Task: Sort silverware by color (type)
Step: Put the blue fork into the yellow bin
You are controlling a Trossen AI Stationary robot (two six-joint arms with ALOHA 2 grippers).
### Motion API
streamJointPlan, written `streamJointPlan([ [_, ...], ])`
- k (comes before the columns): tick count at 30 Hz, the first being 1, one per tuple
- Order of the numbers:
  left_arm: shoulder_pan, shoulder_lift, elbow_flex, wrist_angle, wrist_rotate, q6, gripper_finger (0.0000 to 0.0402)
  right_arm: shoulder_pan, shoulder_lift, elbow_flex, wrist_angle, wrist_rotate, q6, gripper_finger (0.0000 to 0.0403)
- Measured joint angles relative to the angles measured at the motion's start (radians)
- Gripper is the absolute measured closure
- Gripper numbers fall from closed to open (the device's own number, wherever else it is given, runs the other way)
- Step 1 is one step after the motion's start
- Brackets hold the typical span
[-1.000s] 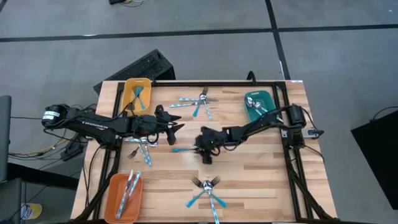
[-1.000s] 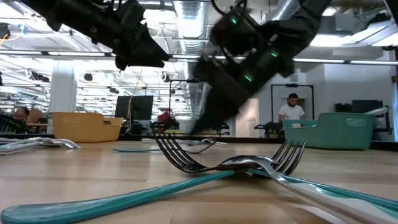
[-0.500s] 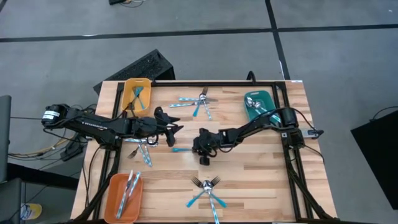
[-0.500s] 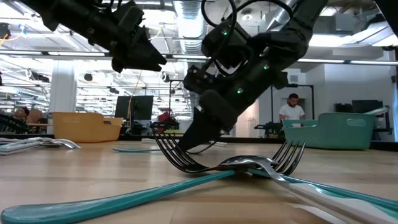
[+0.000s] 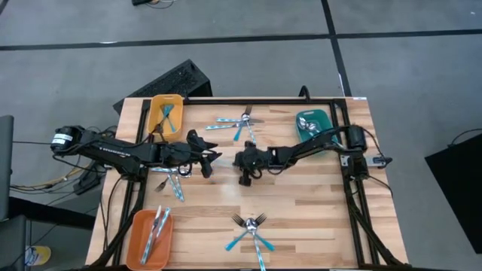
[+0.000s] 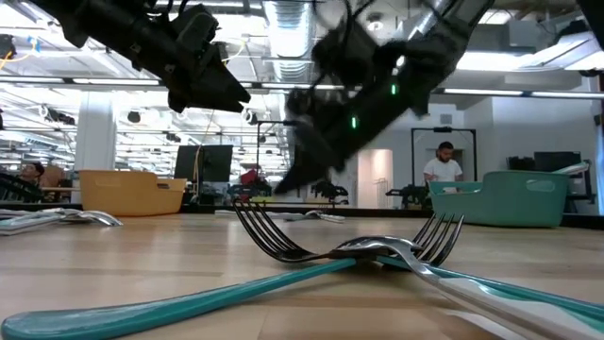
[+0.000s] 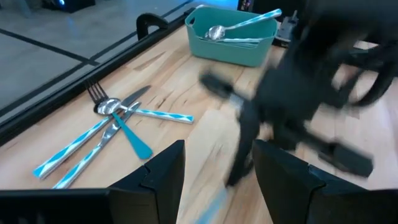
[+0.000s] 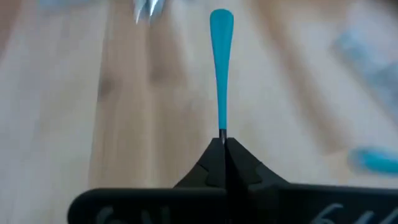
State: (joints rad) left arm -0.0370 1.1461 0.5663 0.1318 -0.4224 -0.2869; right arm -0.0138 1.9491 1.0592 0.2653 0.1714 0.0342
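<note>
My right gripper hovers over the table's middle, shut on one piece of silverware whose light-blue handle sticks out ahead of the fingers. Its metal head is hidden, so I cannot tell its type. Just to its left, my left gripper stands open above the table, holding nothing. More silverware lies crossed at the far middle, on the left and at the near middle. My right gripper pinches the piece between its two fingers at the thin end of the handle, where it narrows toward the head. The handle runs on straight ahead, in line with the fingers, which slant downward. The piece is off the table.
A yellow tray at the far left, a teal tray at the far right and an orange tray at the near left each hold silverware. Bare wood lies between the two grippers and the near pile.
My right gripper has gone toward the table's far edge and a little up, and has turned. The blue-handled piece that lay on the table's middle has left its spot and now rides in that gripper.
</note>
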Motion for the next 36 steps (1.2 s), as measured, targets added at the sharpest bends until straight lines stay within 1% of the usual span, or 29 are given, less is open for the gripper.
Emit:
streamJointPlan([
  [2,-0.002,-0.005,0.000,-0.014,-0.012,-0.033,0.0227,-0.010,-0.039,0.004,0.021,0.059,-0.007,0.0396],
  [5,-0.003,-0.042,0.000,-0.094,-0.108,-0.155,0.0227,-0.025,-0.082,0.002,0.014,0.137,-0.016,0.0396],
  [8,-0.004,-0.114,0.000,-0.203,-0.211,-0.243,0.0227,-0.042,-0.118,0.001,0.021,0.249,-0.021,0.0396],
  [11,-0.010,-0.188,0.000,-0.282,-0.253,-0.298,0.0227,-0.054,-0.132,-0.007,0.099,0.328,-0.046,0.0396],
  [13,-0.010,-0.217,0.000,-0.289,-0.276,-0.300,0.0227,-0.058,-0.128,-0.023,0.200,0.336,-0.095,0.0396],
  [16,-0.002,-0.225,0.000,-0.275,-0.291,-0.281,0.0227,-0.046,-0.097,-0.029,0.407,0.329,-0.193,0.0396],
  [19,0.006,-0.214,0.000,-0.210,-0.289,-0.234,0.0227,-0.024,-0.078,-0.030,0.507,0.324,-0.270,0.0396],
  [24,0.008,-0.193,0.002,-0.044,-0.254,-0.112,0.0227,-0.001,-0.075,-0.030,0.538,0.322,-0.326,0.0396],
  [28,0.008,-0.182,0.000,0.048,-0.240,-0.044,0.0227,0.000,-0.075,-0.030,0.539,0.324,-0.361,0.0396],
  [34,0.008,-0.181,0.000,0.079,-0.241,-0.012,0.0229,0.007,-0.075,-0.029,0.538,0.323,-0.377,0.0396],
  [36,0.008,-0.181,0.000,0.079,-0.267,-0.012,0.0235,0.014,-0.075,-0.029,0.539,0.323,-0.385,0.0396],
])
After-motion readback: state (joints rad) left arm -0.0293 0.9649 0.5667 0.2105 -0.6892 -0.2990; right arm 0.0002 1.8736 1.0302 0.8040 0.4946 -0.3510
